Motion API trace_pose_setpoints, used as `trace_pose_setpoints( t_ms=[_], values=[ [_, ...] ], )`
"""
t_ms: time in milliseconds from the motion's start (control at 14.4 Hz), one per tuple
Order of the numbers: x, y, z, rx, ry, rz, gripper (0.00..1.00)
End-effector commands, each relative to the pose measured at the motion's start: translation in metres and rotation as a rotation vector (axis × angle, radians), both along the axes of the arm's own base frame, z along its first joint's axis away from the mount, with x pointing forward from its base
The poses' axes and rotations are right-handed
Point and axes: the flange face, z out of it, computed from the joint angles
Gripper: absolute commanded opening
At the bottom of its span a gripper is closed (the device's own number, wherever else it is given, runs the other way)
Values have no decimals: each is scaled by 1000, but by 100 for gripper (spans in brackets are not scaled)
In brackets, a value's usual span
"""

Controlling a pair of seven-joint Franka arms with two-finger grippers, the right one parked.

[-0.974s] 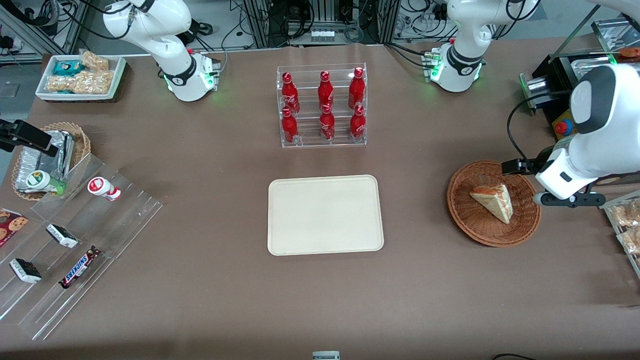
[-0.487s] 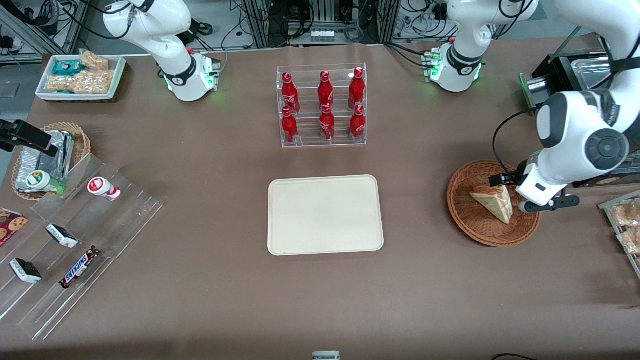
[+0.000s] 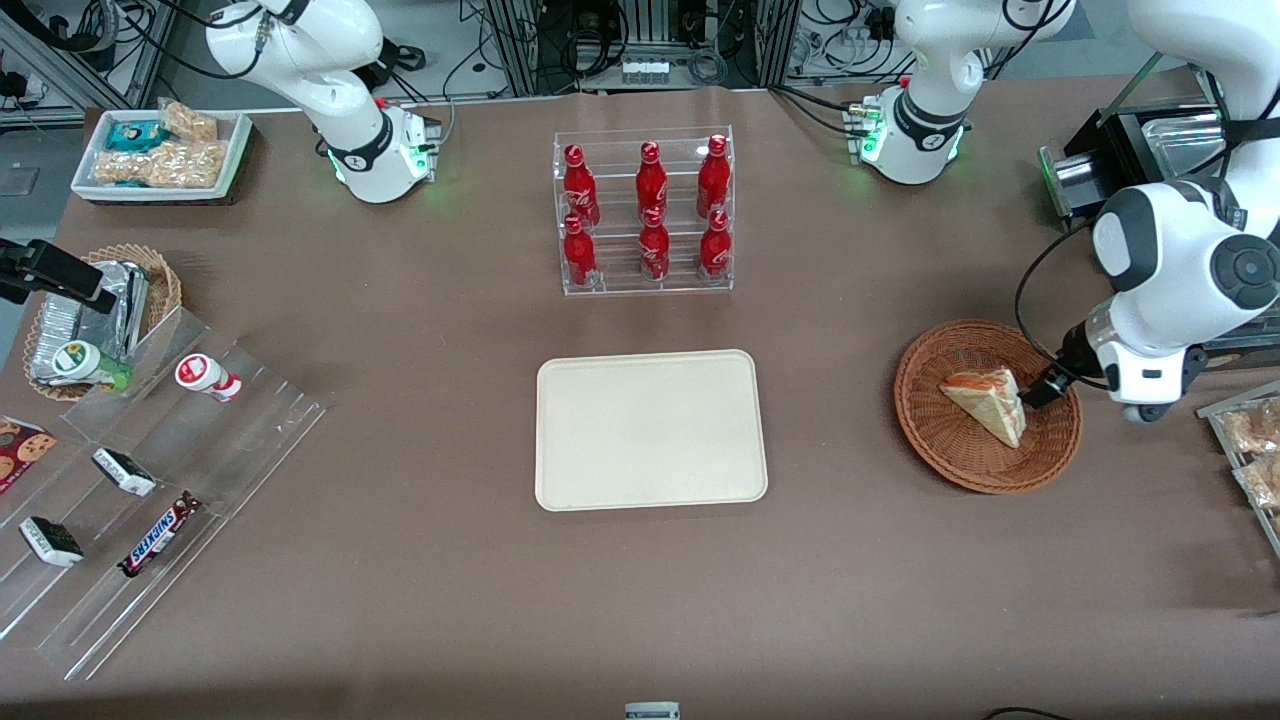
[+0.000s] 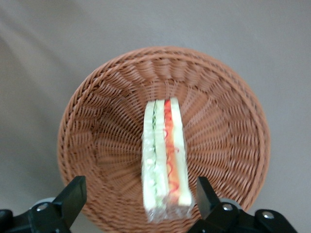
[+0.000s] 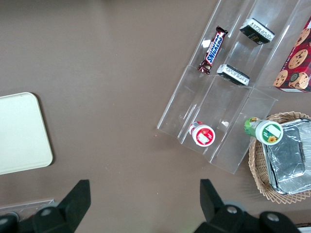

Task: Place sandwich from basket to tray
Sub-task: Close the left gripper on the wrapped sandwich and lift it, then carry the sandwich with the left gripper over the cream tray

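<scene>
We log the sandwich (image 3: 988, 401) lying inside the round wicker basket (image 3: 935, 440), which sits on the counter (image 3: 400, 600) near the edge at the working arm's end. In the wrist camera the wedge (image 4: 164, 156) stands on its side with its filling layers showing: green layers on one half, red-orange on the other, under clear wrap. It rests across the middle of the basket floor (image 4: 107, 141).

The end effector (image 3: 1040, 385) is well above the middle of the basket. In the wrist view its two fingers (image 4: 73, 196) are spread wide, one on either side of the wedge's near end, with a clear gap between the left finger and the bread. It holds nothing. The fingertips do not touch the wicker.

The cream tray (image 3: 650, 430) lies flat in the middle of the counter, well apart from the basket, nothing on it. A clear rack of red bottles (image 3: 645, 215) stands farther from the front camera than the tray.
</scene>
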Motion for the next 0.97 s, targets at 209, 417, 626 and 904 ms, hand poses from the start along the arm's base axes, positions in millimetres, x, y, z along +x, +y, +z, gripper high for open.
trace_pose_setpoints(
  t_ms=[209, 417, 626, 904],
  values=[
    [5, -18, -20, -35, -1, 121, 100],
    [5, -29, -53, -58, 40, 133, 99],
    [6, -29, -59, -57, 34, 170, 9],
    [24, -34, -17, -67, 52, 142, 3]
  ],
)
